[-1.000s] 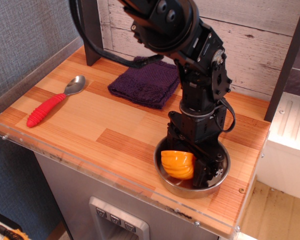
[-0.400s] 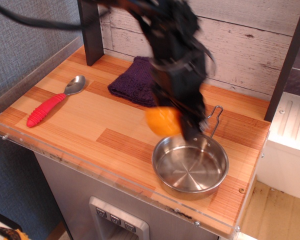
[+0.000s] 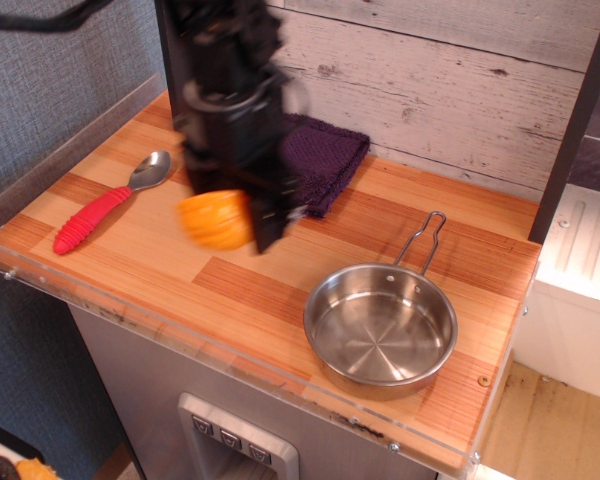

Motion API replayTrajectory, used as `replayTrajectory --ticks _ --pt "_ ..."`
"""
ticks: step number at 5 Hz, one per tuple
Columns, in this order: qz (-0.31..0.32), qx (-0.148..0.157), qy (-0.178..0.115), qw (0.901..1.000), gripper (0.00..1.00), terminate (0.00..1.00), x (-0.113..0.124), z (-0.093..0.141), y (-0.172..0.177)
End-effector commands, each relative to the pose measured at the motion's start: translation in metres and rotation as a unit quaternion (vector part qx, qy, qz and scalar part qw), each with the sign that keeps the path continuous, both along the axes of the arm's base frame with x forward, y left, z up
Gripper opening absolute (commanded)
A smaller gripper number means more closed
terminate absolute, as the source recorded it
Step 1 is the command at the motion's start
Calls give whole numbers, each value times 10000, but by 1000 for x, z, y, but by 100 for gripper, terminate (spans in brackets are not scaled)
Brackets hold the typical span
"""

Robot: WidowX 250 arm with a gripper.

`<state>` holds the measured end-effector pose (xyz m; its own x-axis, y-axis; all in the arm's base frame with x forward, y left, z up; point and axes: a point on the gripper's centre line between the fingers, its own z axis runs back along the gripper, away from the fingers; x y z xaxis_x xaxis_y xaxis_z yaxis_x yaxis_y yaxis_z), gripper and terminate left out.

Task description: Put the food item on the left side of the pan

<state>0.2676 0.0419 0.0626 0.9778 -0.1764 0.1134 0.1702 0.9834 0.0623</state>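
The orange food item (image 3: 216, 219) hangs in the air over the wooden counter, well to the left of the pan, blurred by motion. My black gripper (image 3: 242, 224) is shut on it, with a dark finger (image 3: 271, 222) showing along its right side. The shiny steel pan (image 3: 381, 326) stands empty at the front right of the counter, its wire loop handle (image 3: 424, 240) pointing towards the back.
A red-handled spoon (image 3: 104, 206) lies at the left of the wooden counter (image 3: 230, 280). A purple cloth (image 3: 323, 158) lies at the back, partly hidden by my arm. A grey wall runs along the left, a plank wall behind. The counter's front edge has a clear lip.
My gripper lifted the orange food item out of the pan and carried it left across the counter. The pan now stands empty with its handle in view.
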Motion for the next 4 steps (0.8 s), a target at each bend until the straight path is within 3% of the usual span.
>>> replayTrajectory --ticks 1,2,3,4 --pt "371 41 -299 9989 0 0 6 -32 27" --pt "188 205 -313 9991 0 0 16 -39 28" --pt "50 323 -266 9991 100 0 17 -33 22" --pt "43 396 -496 9980 100 0 12 -9 20"
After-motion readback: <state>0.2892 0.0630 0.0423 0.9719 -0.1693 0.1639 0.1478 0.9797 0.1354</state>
